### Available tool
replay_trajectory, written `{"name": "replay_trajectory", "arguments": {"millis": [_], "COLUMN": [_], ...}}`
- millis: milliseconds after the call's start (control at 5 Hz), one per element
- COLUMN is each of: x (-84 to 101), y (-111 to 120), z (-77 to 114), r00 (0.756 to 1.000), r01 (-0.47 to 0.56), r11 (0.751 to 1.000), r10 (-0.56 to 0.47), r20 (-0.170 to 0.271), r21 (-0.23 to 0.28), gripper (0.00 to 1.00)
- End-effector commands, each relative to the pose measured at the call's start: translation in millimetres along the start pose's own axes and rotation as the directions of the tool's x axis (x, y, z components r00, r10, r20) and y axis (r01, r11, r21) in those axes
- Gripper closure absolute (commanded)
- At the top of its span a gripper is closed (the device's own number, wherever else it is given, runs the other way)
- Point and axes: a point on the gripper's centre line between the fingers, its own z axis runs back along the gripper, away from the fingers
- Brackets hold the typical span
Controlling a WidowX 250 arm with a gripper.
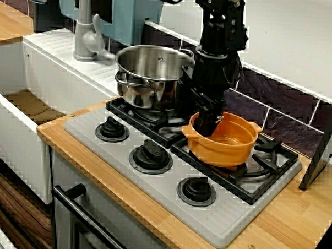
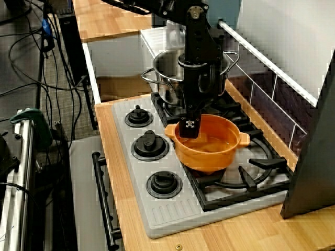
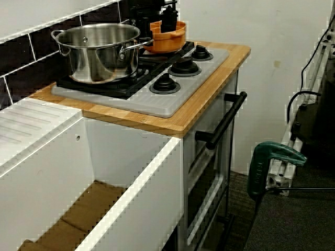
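– Hand (image 1: pixel 206 125) is hanging straight down at the rim of the orange pot (image 1: pixel 231 146), isn't it?

– Yes. In the front view one finger is sitting inside the wall. In the view from above the tip is showing inside the wall too, so the hand is reaching into the pot. Whether it is really pinching that wall, I cannot tell.

– Where is the pot sitting?

– On the black grate (image 1: pixel 266 162), over the burner farther from the sink and near the steel stockpot (image 1: pixel 151 74), though not touching it.

– How are you expecting it to handle?

– I am judging it light and stiff, probably plastic, with a glossy skin that is looking rather slick, and not fragile. A pinch on one side of the rim is risking a tilt. The two small ears (image 2: pixel 243 140) are looking like the steadier places to take hold, or else the wall just beside one.

– And the surroundings, big to small?

– A pale wall and dark tiles (image 1: pixel 288 102) are running along the back. The white sink (image 1: pixel 16 145) with its grey tap (image 1: pixel 84 33) is taking one end. A wooden countertop (image 1: pixel 282 229) is carrying the grey hob (image 1: pixel 168 210). Below it, in the view from the sink end, the oven handle (image 3: pixel 226 120) is showing, with a green clamp (image 3: pixel 261 162) hanging nearby. Three black knobs (image 1: pixel 151 154) are lining the hob's front.
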Motion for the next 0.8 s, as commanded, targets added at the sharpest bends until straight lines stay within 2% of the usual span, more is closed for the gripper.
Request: {"name": "replay_trajectory", "arguments": {"millis": [0, 200, 600], "x": [1.0, 1.1, -1.9], "y": [4.0, 2.8, 0.2], "z": [17.7, 19.1, 24.5], "r00": [0.998, 0.998, 0.997], "r01": [0.019, 0.026, 0.039], "r11": [1.0, 1.0, 0.999], "r10": [-0.019, -0.026, -0.038], "r20": [0.058, 0.058, 0.068], "r21": [0.002, -0.001, -0.007], "gripper": [0.84, 1.0, 1.0]}}
